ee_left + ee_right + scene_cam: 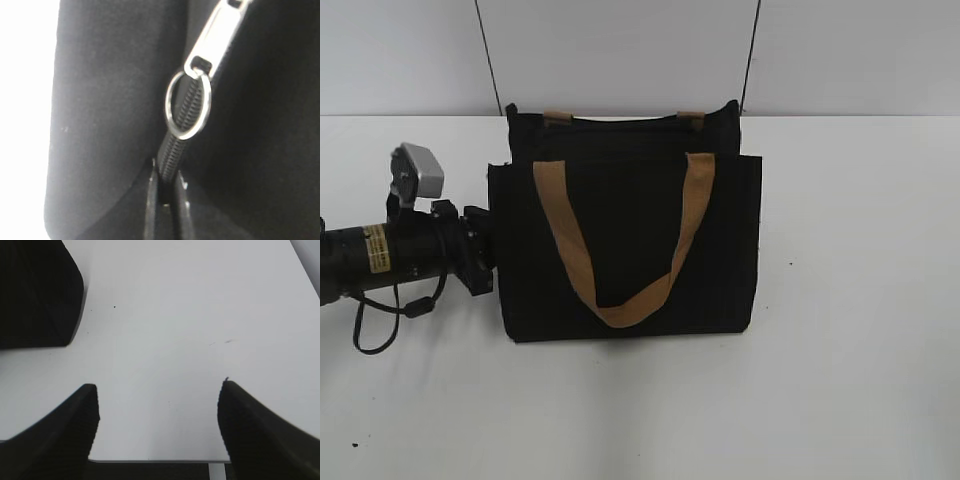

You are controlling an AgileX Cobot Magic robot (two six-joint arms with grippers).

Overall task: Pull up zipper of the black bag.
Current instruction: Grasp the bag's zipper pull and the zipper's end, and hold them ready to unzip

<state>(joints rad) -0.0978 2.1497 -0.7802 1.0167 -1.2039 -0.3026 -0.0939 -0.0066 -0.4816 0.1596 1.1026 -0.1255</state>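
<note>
Your left gripper (167,200) sits nearly closed around the black zip line. Grab the tiny, slippery silver metal zipper pull (220,37) by its ring (187,104); the soft black fabric bag (625,240) near the table's far edge will sag. Right gripper (157,425) gapes wide, holding nothing.

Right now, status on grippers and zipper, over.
Left gripper nearly shut around zip line below zipper. Right gripper open, over bare table. Black bag upright, nothing blocking.
</note>
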